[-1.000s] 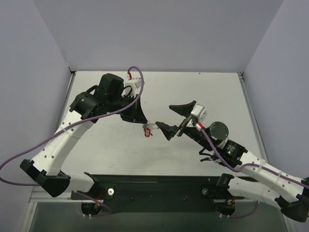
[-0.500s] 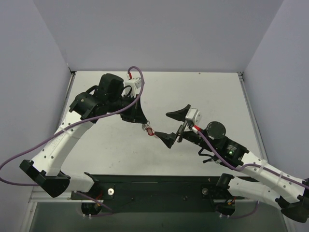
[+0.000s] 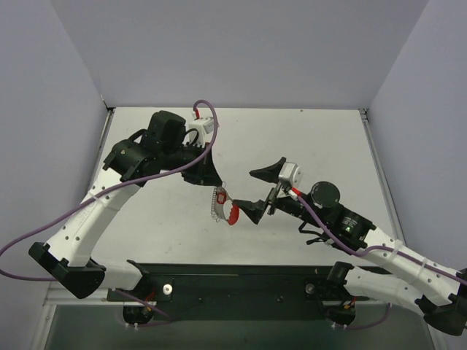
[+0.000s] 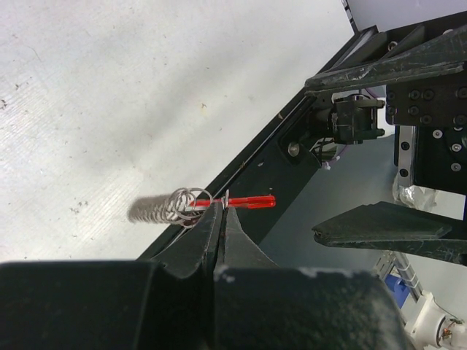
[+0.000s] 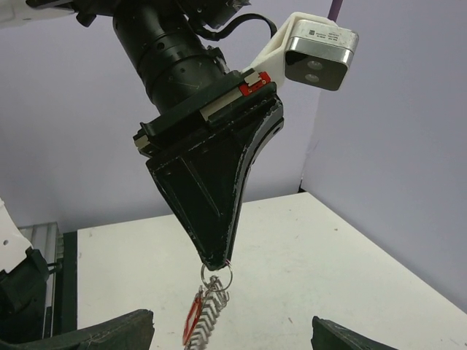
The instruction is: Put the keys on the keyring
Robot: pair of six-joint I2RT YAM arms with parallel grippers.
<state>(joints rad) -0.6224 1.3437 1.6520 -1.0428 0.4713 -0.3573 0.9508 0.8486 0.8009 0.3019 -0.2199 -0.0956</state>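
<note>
Backdrop: lilac-grey walls (image 3: 241,51) close in a pale, scuffed table (image 3: 306,138), with both arms meeting above its middle.
Keyring (image 5: 210,310): dangles in the air over the table, pinched at its top; the red arc (image 3: 233,214) is on one side and the silvery ridged band (image 3: 214,203) on the other.
Key: cannot be told apart from the red of the loop in any view; small split rings (image 4: 191,198) sit right at the pinch.
Left gripper (image 3: 216,187): clamped tight, fingertips together on the rings at the top of the keyring, so the loop hangs free below.
Right gripper (image 3: 244,187): spread wide with nothing between its fingers, just beside the hanging loop and facing it.
Handling: judged light and loose; the chain-like band blurs in the left wrist view, so it probably swings and flexes readily. The arc looks stiff and smooth, and the thin metal is likely to slip.
Where to take hold: the red arc is the firmer purchase for steadying the loop. A tiny key would call for a pinch on its plastic head, not the blade.
Writing: a small label on the camera module (image 5: 319,45) above the left fingers is too small to read; no brand shows elsewhere.
</note>
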